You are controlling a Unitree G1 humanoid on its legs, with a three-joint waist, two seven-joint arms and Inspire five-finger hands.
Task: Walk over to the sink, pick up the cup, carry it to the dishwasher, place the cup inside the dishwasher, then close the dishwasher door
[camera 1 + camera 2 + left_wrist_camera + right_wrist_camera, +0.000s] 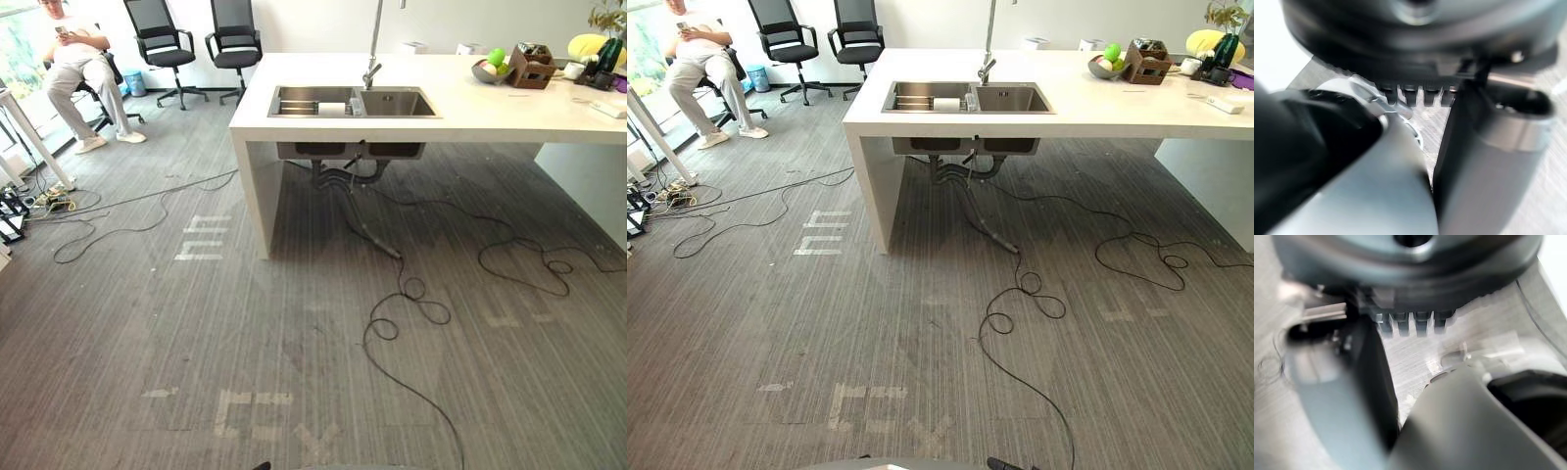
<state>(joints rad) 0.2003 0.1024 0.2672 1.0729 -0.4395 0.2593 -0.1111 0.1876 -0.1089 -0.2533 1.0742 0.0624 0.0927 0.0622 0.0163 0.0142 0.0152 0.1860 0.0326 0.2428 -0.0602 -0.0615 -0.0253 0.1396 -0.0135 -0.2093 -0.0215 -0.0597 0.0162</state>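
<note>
Walking was the step in hand, by my judgement: the sink [397, 103] sat in the white worktop [509, 113], well ahead across the grey floor [196, 343], and no part of the pick-up had begun. A small white thing [333, 109] lay in the left basin near the divider, not far from the tap [372, 59]. It may have been the cup, but it was too small to tell. To walk this well, the robot would want to head for the near long edge of the worktop. It should stop square to the basins, close enough to reach over the rim without leaning. A loose black cable [407, 294] looped over the floor between the robot and the sink, so steps would need placing clear of the loops. Coming in from the left, where the floor looked barer, seemed the safer line. A seated person [83, 59] and two office chairs [186, 44] were far off to the left, well apart from that route. The left hand [1400, 49] and the right hand [1410, 284] each appeared in its own wrist view as a dark bulk hanging low above the floor. Whether either was spread or closed could not be told, though neither appeared to carry anything.
</note>
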